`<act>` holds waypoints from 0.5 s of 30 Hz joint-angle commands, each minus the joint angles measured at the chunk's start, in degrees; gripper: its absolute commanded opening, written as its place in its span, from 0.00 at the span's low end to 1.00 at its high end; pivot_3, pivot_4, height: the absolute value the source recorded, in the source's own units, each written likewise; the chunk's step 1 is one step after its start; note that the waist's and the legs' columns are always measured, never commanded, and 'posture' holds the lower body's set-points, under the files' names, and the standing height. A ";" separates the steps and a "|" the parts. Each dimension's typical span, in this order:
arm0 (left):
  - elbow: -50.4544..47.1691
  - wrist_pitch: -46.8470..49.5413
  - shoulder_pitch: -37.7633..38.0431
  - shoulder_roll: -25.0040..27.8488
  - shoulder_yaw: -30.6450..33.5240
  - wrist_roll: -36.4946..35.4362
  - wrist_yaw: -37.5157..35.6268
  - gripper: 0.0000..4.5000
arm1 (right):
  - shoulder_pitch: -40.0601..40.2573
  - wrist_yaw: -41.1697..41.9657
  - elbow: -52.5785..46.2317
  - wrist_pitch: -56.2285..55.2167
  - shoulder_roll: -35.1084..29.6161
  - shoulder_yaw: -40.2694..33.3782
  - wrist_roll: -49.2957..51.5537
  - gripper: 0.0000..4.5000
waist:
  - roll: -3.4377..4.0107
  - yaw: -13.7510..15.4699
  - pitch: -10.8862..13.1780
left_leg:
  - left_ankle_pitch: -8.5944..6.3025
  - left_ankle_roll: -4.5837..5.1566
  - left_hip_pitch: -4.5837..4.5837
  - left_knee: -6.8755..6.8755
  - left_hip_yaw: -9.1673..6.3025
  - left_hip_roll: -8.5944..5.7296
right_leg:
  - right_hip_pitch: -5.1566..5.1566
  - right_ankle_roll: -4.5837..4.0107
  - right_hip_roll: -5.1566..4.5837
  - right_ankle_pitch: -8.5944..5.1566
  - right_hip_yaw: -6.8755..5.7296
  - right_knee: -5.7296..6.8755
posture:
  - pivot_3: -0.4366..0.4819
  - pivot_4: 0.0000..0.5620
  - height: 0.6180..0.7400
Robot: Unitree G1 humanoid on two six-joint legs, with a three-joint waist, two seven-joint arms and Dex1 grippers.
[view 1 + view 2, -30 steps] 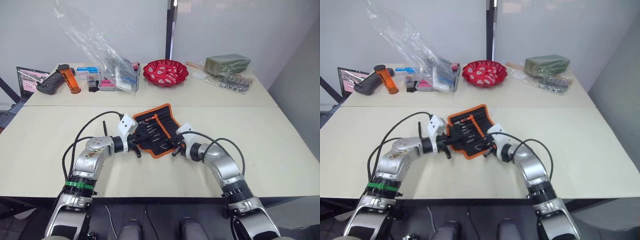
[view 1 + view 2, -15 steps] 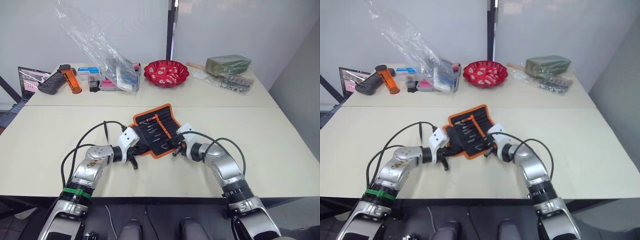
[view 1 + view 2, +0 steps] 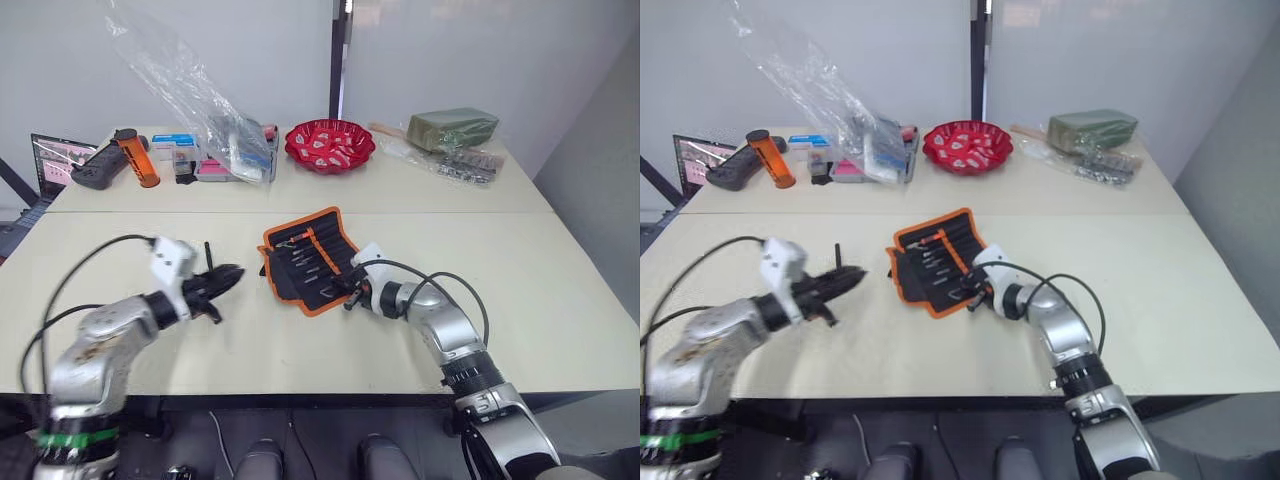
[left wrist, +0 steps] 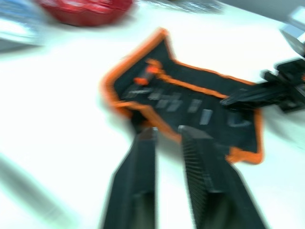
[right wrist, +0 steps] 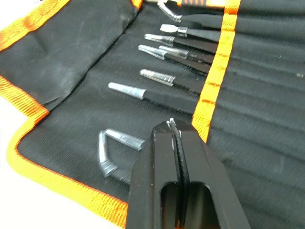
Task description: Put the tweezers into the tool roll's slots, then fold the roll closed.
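Note:
The tool roll (image 3: 310, 257) lies open on the near table, black with orange edging, its left flap partly turned over. Several slim tweezers (image 5: 162, 76) with clear tip caps sit in the slots (image 5: 267, 95), under the orange band. My right gripper (image 3: 347, 292) rests on the roll's near right part; its fingers (image 5: 162, 157) are shut, the tips pressed on the fabric beside a bent tweezer (image 5: 112, 148). My left gripper (image 3: 232, 272) hovers left of the roll, apart from it, open and holding nothing, pointing at the roll's left edge (image 4: 124, 102).
A red bowl (image 3: 330, 143), a clear plastic bag (image 3: 200, 100) over some boxes, an orange cylinder (image 3: 138, 160) and a green packet (image 3: 455, 127) stand on the far table. A laptop (image 3: 55, 155) sits at the far left.
My left arm has pulled back to the left, off the roll's left edge, which it was touching. The right gripper stays on the roll.

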 commanded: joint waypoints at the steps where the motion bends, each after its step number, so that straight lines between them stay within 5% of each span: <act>1: -6.44 -0.37 6.32 -0.99 6.92 -1.97 3.48 0.54 | 1.17 -0.41 6.71 -0.21 -1.56 -0.24 -2.02 0.00 | -0.01 0.08 0.05 | 0.00 0.00 0.00 0.03 0.00 0.00 | 0.00 -0.01 0.00 0.00 0.00 -0.03 | 0.48 0.27 1.00; 7: -11.67 -4.91 20.62 -7.49 12.22 0.24 9.23 0.98 | 0.71 0.18 8.56 -2.96 -1.41 -0.25 -1.96 0.00 | -0.04 0.25 0.15 | -0.01 -0.02 -0.02 0.02 0.05 0.00 | 0.01 -0.07 -0.03 0.00 0.02 -0.11 | 0.48 0.27 1.00; 15: -15.54 -12.67 30.88 -19.63 8.33 5.85 18.34 0.98 | 1.59 0.12 9.13 -5.27 -1.95 -1.29 -1.81 0.00 | -0.35 0.71 0.31 | -0.02 -0.03 -0.06 0.08 0.06 0.00 | 0.01 -0.41 -0.05 -0.18 0.02 -0.19 | 0.48 0.27 1.00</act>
